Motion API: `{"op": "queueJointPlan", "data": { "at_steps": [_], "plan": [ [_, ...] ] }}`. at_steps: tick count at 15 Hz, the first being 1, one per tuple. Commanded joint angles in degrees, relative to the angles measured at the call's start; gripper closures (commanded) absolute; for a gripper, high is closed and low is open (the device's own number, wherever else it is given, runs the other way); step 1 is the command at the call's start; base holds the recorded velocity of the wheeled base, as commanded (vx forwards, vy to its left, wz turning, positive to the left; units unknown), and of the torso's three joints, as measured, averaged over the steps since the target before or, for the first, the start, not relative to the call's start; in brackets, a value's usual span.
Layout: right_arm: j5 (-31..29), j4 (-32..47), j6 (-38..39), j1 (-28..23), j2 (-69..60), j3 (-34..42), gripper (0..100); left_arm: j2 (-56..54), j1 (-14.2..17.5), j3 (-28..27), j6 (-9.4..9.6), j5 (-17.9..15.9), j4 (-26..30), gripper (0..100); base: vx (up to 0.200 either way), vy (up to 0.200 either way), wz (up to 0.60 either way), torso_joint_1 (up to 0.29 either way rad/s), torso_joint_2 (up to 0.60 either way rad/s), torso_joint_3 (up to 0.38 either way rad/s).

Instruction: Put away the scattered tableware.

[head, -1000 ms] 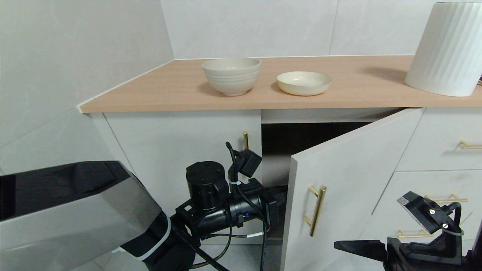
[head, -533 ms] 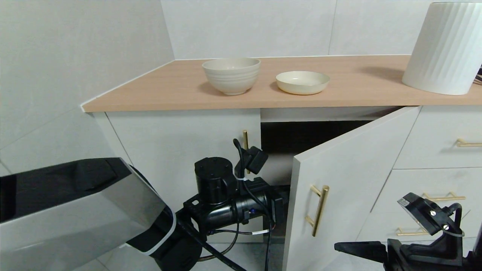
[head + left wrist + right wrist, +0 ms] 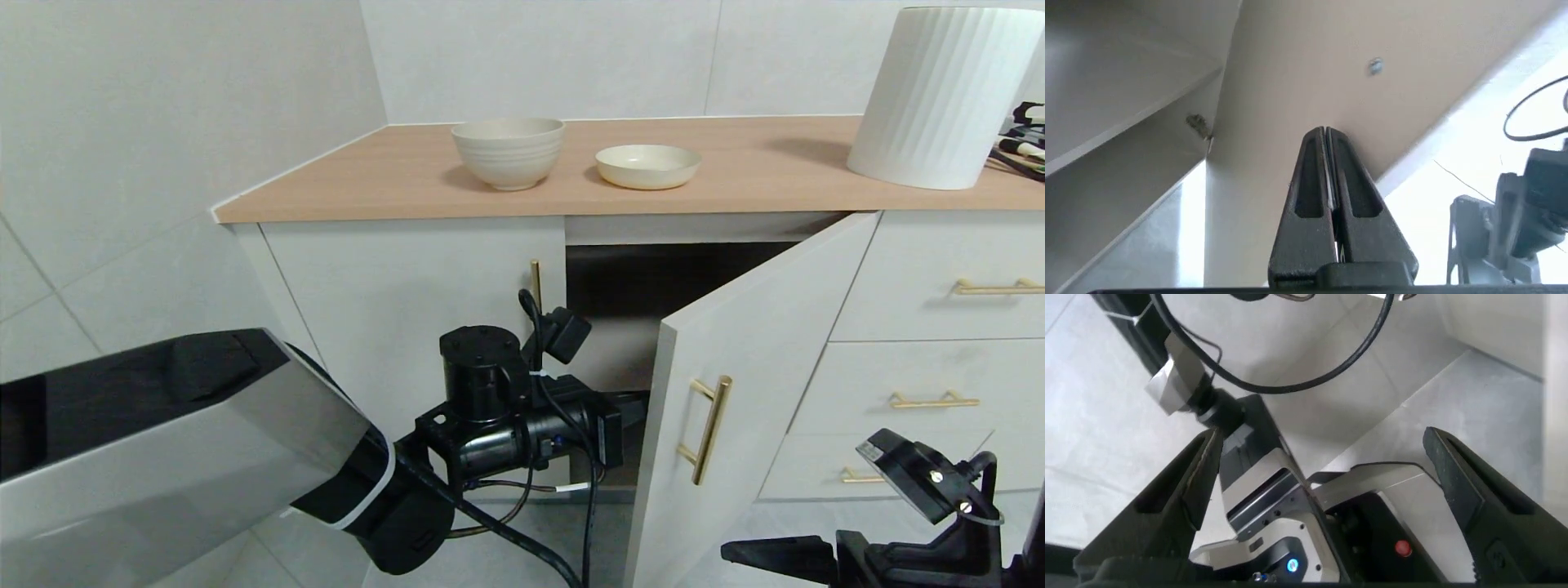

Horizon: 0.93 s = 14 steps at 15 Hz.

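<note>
Left hand [image 3: 1325,139] closed, seemingly behind door [image 3: 759,327]; bowl [image 3: 508,152], plate [image 3: 647,166] mouth-up.

A wooden-topped counter [image 3: 759,175] runs along a white tiled wall [image 3: 163,122]. On it at 2 o'clock stands a tall white ribbed container [image 3: 939,98], upright, with some dark utensils [image 3: 1020,147] just beside it at the 3 o'clock edge. Below, the left cabinet door [image 3: 408,310] is closed, while the right cabinet door [image 3: 759,367] stands ajar at 5 o'clock, its brass bar handle [image 3: 706,429] vertical. At 4 o'clock sits a stack of white drawers [image 3: 898,367] with horizontal brass handles [image 3: 933,400].
</note>
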Motion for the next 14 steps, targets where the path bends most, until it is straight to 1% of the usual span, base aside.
{"op": "queueJointPlan", "data": {
  "at_steps": [1,3,6,8,9,14],
  "plan": [
    [-0.01,-0.02,0.01,0.41,0.21,0.07,0,0.71,-0.08,-1.08,-0.03,-0.02,-0.1,100,0.0,0.0,0.0,0.0,0.0,0.0],
    [0.08,-0.02,0.01,0.41,0.21,0.07,0,0.62,-0.08,-1.61,-0.03,-0.02,1.13,100,0.0,0.0,0.0,0.0,0.0,0.0],
    [0.08,-0.02,0.01,0.41,0.29,0.07,0,2.03,-0.08,-5.3,-0.03,-0.02,3.06,100,-0.2,0.0,0.0,0.009,0.0,-0.002],
    [-0.01,-0.02,0.01,0.41,0.29,0.07,0,3.52,0.01,-8.29,-0.03,-0.02,5.17,100,0.0,0.0,0.0,0.0,0.0,0.0],
    [-0.01,-0.02,0.01,0.41,0.29,0.07,0,4.58,0.01,-9.61,-0.03,0.06,5.26,100,0.0,0.0,0.0,0.0,0.0,0.0],
    [-0.01,-0.02,0.1,0.49,-0.23,-0.01,0,4.67,-0.35,-10.4,-0.03,0.06,5.08,100,0.0,0.0,0.0,0.0,0.0,0.0]
  ]
}}
